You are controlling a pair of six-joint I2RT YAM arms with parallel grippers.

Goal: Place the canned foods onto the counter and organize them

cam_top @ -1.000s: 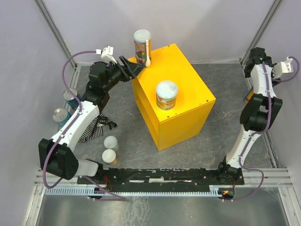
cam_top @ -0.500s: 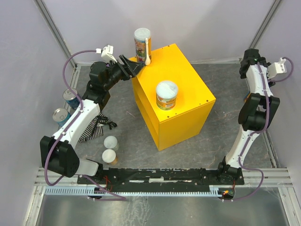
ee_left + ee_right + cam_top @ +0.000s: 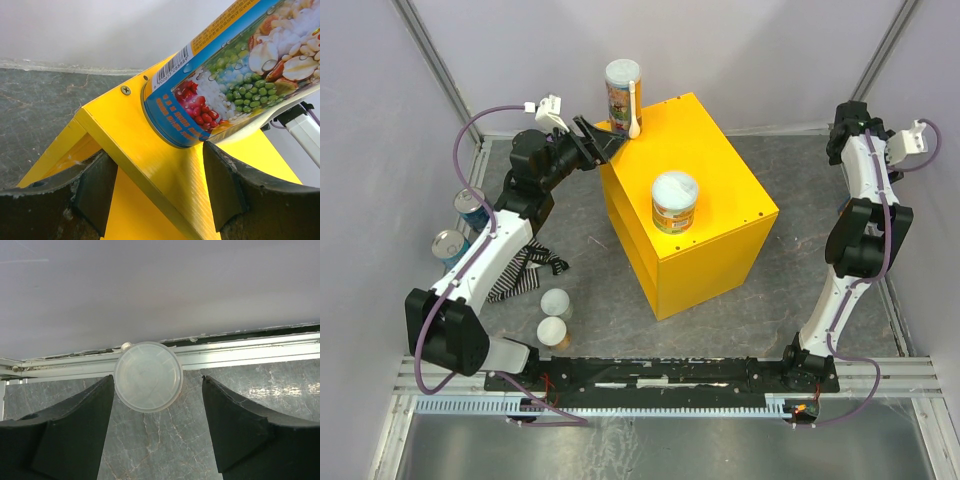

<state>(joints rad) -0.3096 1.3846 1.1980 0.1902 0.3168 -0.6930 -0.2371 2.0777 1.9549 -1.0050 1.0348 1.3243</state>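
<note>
Now your left gripper [image 3: 159,160] stands open at the base of the tall tube [image 3: 225,70], which is upright on the yellow counter [image 3: 125,135]'s corner at the frame's upper right. Your right gripper [image 3: 157,382] also gapes open, and a pale-lidded can [image 3: 148,376] sits ungripped between its fingers at upper centre.

I see a bright yellow counter [image 3: 720,170]. The tall can [image 3: 235,75] has a blue band, orange lettering, and pictured green, red and white beans. The cloth [image 3: 525,272] is black-and-white striped. A translucent white lid [image 3: 148,376] sits over the grey veined floor [image 3: 150,450].
</note>
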